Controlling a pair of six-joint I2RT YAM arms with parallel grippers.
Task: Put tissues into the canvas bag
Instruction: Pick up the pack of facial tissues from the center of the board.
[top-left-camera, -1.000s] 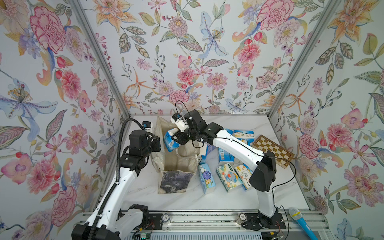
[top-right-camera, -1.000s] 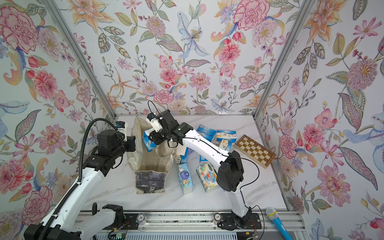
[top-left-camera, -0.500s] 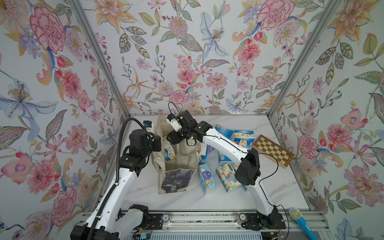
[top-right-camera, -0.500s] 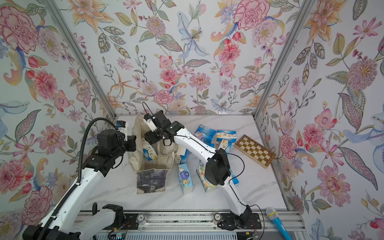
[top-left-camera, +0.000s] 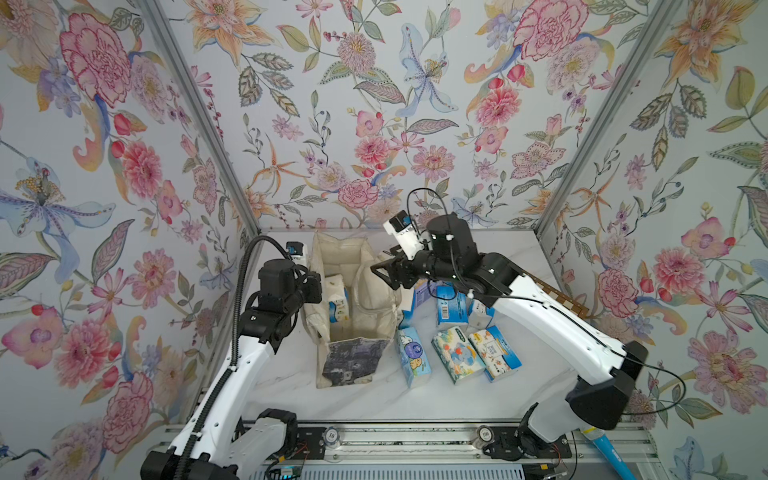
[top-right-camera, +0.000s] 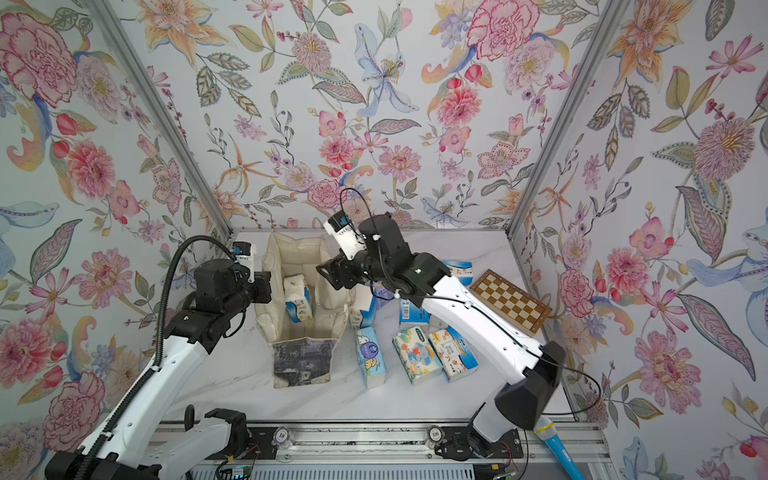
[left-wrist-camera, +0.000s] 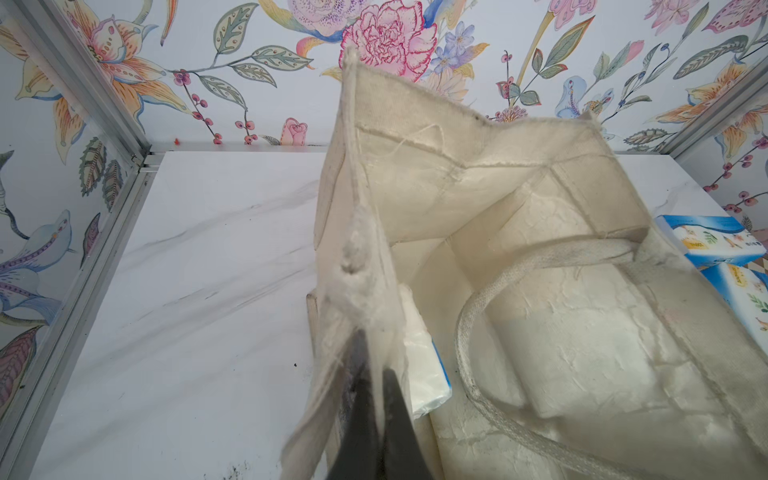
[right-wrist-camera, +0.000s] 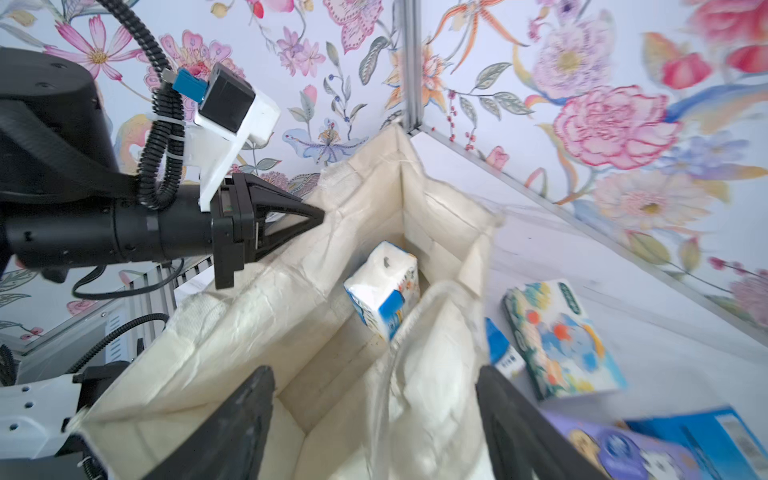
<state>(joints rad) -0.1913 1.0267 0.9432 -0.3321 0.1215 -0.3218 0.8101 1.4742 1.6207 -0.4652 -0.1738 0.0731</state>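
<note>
- Clock read on the table in a top view, twelve at the back wall: the canvas bag (top-left-camera: 353, 361) stands at nine o'clock, mouth up.
- The left gripper (right-wrist-camera: 307, 218) is clenched on the bag's nine-o'clock rim and props the mouth open. It should hold that pinch without dragging the fabric sideways.
- The right gripper (top-left-camera: 384, 275) hangs over the bag's three-o'clock rim, jaws spread wide with nothing between them.
- One tissue pack (right-wrist-camera: 382, 286) leans inside the bag, near its nine-o'clock wall.
- My reading: this drop is done and fetching another pack comes next. The gripper should rise straight first, so the fingers clear the handle loop (left-wrist-camera: 462, 345) and the rim, then swing toward three.
- The free front pack (top-left-camera: 413, 357) is a better pick than the crowded ones. Close across its narrow width, gently, since the wrapper looks soft and slippery.
- Count:
  - one bag
  - one pack seen inside
  - at least seven tissues (top-right-camera: 415, 357) on the table from centre to three o'clock; the arm hides part of them
  - one chessboard (top-right-camera: 511, 301) at two o'clock
</note>
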